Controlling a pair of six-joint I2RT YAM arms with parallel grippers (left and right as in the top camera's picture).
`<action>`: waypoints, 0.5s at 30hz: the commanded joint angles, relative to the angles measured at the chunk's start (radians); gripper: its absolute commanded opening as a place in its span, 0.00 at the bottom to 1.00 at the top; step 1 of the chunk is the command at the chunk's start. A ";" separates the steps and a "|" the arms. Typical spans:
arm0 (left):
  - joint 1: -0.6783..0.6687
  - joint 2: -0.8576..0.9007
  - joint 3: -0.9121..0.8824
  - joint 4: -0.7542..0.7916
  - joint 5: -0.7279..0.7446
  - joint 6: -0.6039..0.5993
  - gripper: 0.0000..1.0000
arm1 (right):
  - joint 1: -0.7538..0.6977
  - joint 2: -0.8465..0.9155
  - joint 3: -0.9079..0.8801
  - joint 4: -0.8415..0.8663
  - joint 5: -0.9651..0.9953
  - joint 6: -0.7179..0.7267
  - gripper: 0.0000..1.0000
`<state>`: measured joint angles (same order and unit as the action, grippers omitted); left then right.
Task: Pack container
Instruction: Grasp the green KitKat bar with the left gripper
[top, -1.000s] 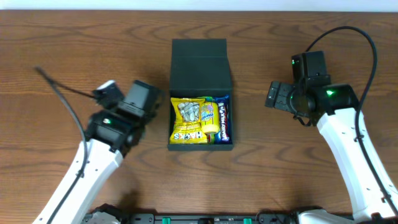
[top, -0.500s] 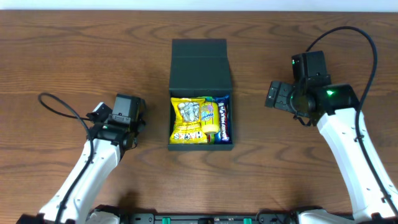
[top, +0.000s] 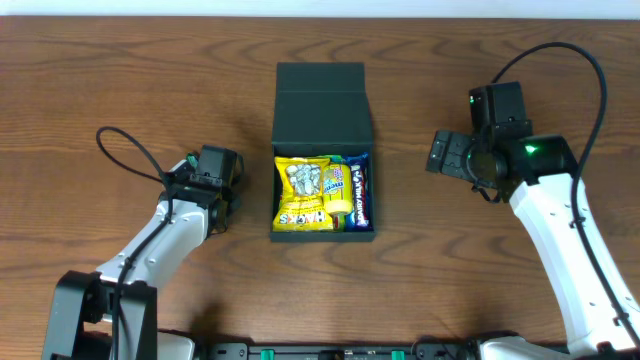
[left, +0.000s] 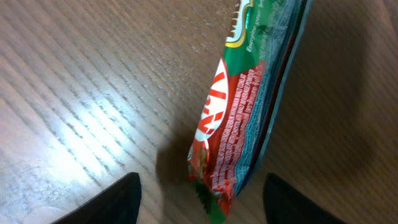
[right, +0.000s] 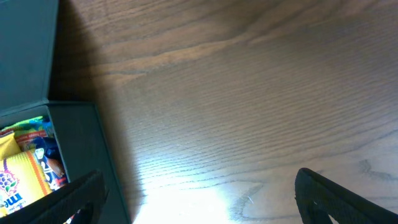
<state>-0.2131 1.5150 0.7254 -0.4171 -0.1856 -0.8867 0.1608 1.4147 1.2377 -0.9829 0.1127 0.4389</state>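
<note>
The dark container (top: 322, 105) stands open at the table's centre, its flap lid folded back. It holds a yellow packet (top: 302, 192), a yellow-green packet (top: 337, 190) and a dark blue bar (top: 360, 192). My left gripper (top: 220, 190) is low over the table, left of the container. In the left wrist view it (left: 202, 208) is open, and the near end of a red and green snack bar (left: 242, 106) lies on the wood between its fingers. My right gripper (top: 442, 155) is open and empty, right of the container, whose right wall (right: 84, 149) shows in the right wrist view.
Bare brown wood table (top: 120, 80) lies all around the container. A black cable (top: 125, 150) loops off the left arm. The snack bar is hidden under the left gripper in the overhead view.
My left arm has pulled in and dropped lower, so the gripper now sits close to the table beside the container's left wall. The right arm and the container have not moved.
</note>
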 joint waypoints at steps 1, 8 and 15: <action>0.003 0.009 -0.006 0.011 -0.004 0.058 0.55 | -0.007 -0.001 0.010 0.000 0.011 -0.010 0.96; 0.003 0.040 -0.006 0.015 0.001 0.062 0.52 | -0.007 -0.001 0.010 -0.001 0.011 -0.010 0.96; 0.004 0.087 -0.006 0.041 0.003 0.080 0.52 | -0.007 -0.001 0.010 -0.002 0.011 -0.010 0.97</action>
<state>-0.2131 1.5841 0.7254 -0.3859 -0.1822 -0.8318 0.1608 1.4147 1.2377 -0.9829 0.1127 0.4389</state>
